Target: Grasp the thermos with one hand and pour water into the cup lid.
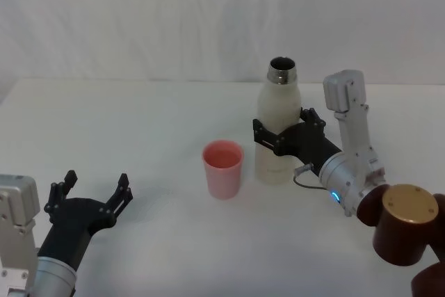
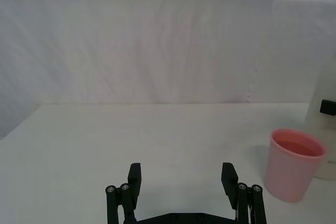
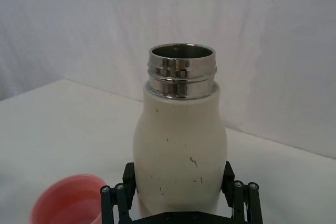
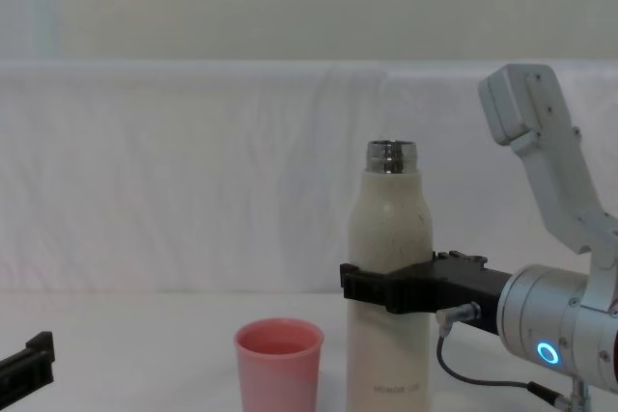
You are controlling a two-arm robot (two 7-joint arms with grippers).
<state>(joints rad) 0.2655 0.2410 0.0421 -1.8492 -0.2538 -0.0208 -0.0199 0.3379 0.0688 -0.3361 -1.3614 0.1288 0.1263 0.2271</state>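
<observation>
The cream-white thermos (image 1: 278,130) stands upright on the table with its steel neck open at the top. My right gripper (image 1: 284,124) reaches in from the right, its black fingers (image 3: 128,176) on both sides of the thermos (image 3: 178,150) at mid-height, open around it. From the chest, the gripper (image 4: 386,288) crosses the bottle (image 4: 389,229) below its shoulder. The pink cup lid (image 1: 222,168) sits upright just left of the thermos, a small gap between them. It also appears in the left wrist view (image 2: 292,163). My left gripper (image 1: 97,186) rests open at the lower left, holding nothing.
The white table (image 1: 139,116) runs back to a white cloth backdrop (image 1: 139,26). A brown cylindrical part (image 1: 407,224) sits at the lower right by the right arm. Open tabletop lies between the left gripper and the cup lid.
</observation>
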